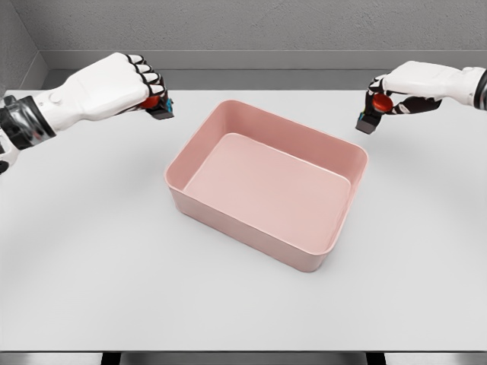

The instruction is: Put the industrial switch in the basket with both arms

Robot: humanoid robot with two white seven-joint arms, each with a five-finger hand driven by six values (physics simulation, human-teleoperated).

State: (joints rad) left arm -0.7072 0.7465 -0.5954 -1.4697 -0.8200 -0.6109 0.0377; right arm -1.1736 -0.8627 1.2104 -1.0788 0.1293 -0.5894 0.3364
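Our left hand [137,85] has its fingers curled tight around a switch [161,106], dark body poking out low right. Our right hand [403,90] pinches a second switch [371,115], long axis near vertical, body hanging down. Both are above the surface [91,251], flanking the pink basket [262,247].

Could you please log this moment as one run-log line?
left hand: holds switch | right hand: holds second switch | basket: empty | both switches outside basket
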